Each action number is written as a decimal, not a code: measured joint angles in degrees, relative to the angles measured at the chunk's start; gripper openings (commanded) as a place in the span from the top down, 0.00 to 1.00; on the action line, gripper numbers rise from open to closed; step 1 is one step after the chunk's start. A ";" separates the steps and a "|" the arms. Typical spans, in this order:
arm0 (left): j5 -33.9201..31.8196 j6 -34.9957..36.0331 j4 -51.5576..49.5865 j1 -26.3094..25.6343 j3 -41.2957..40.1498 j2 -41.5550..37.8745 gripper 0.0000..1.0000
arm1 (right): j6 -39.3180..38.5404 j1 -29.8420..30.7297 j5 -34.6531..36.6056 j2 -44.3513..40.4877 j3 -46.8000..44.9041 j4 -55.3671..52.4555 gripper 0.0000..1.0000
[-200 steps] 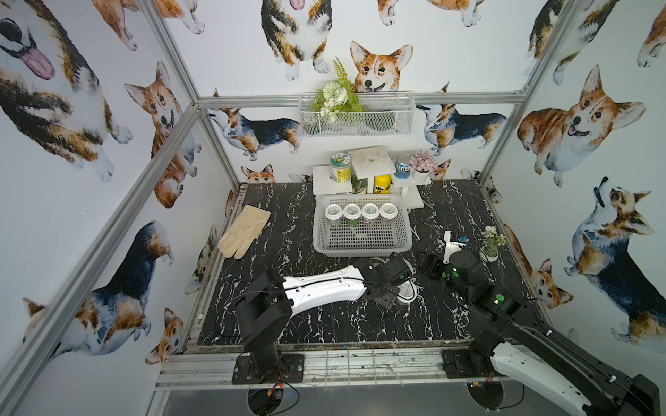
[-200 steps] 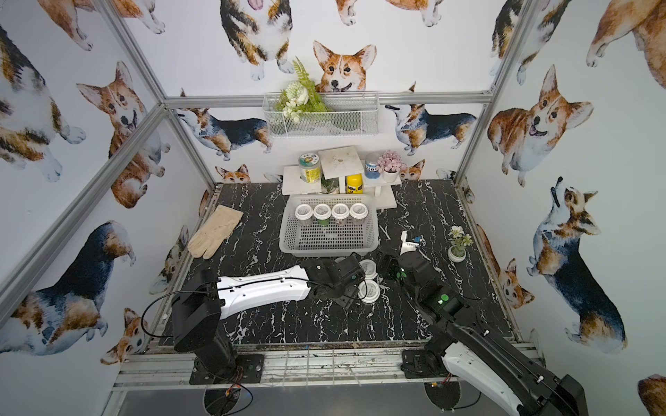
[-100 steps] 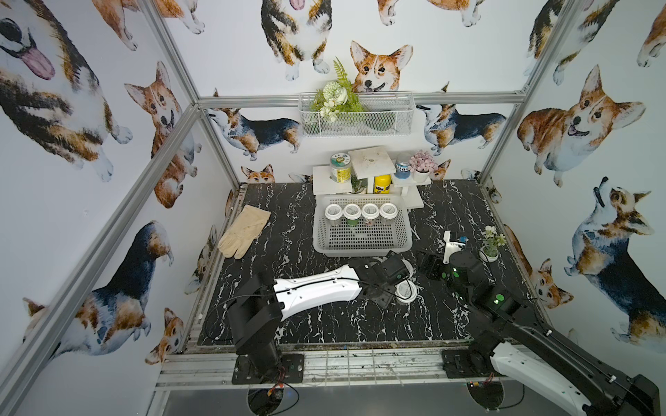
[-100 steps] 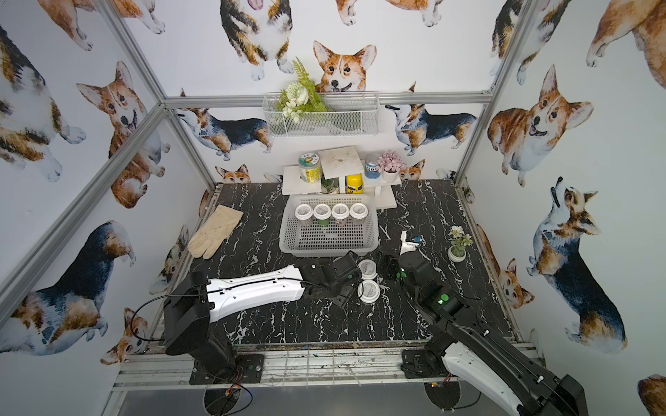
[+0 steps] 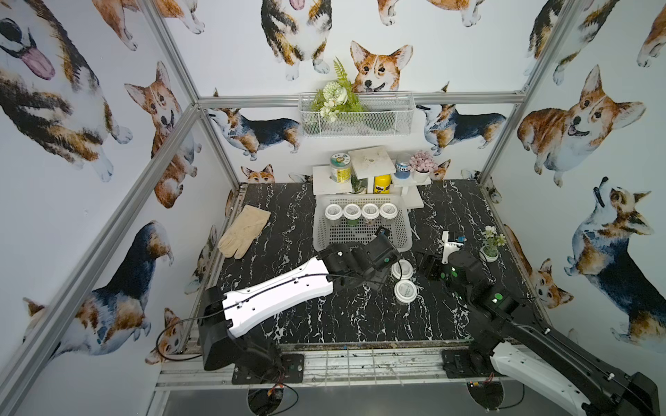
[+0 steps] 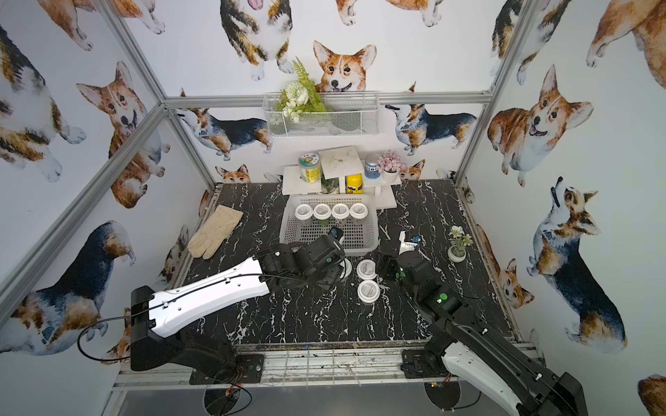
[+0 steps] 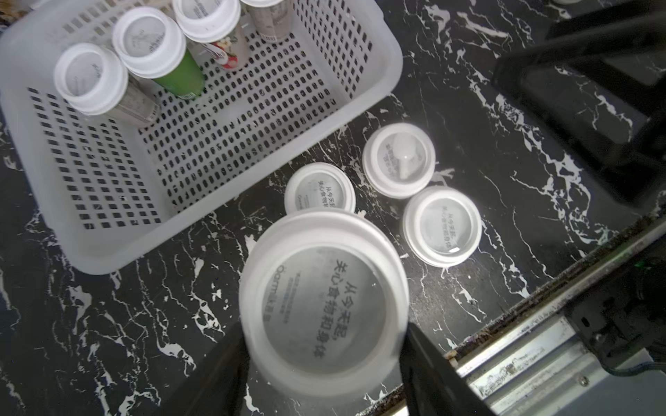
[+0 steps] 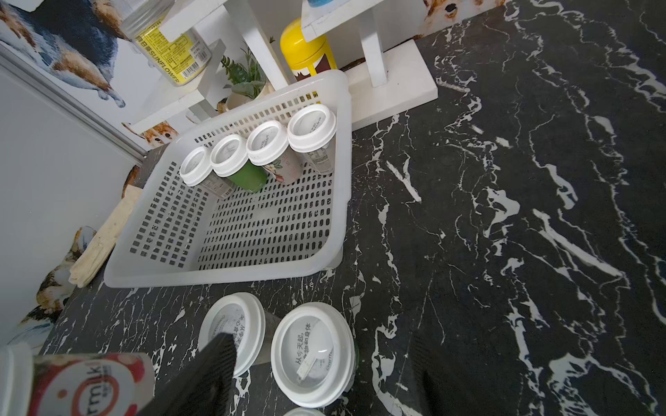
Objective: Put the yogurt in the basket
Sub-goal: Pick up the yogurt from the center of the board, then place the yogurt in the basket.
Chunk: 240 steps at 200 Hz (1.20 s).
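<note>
The left arm (image 5: 277,292) stretches from its base at the lower left up toward the middle of the frame in both top views. The left gripper (image 7: 324,333) has its dark fingers (image 7: 230,363) pressed against either side of a yogurt cup (image 7: 324,299). The right arm (image 5: 497,300) runs in from the lower right corner, and the right gripper (image 8: 319,349) has its jaws apart, gripping nothing

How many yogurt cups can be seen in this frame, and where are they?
8. Four yogurt cups stand in a row inside the basket; three stand on the table beside it; one is between the fingers of the left gripper. None seems hidden.
</note>
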 measured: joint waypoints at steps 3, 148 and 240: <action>-0.28 0.17 -0.24 0.37 0.28 -0.02 0.32 | 0.00 0.00 0.00 0.00 0.00 0.00 0.18; 0.87 14.29 2.03 23.67 10.45 9.09 0.31 | -0.20 0.02 -0.24 1.01 0.31 0.20 0.18; 5.73 16.55 12.02 30.53 5.44 17.03 0.31 | -0.26 0.02 -0.63 1.18 0.37 0.28 0.18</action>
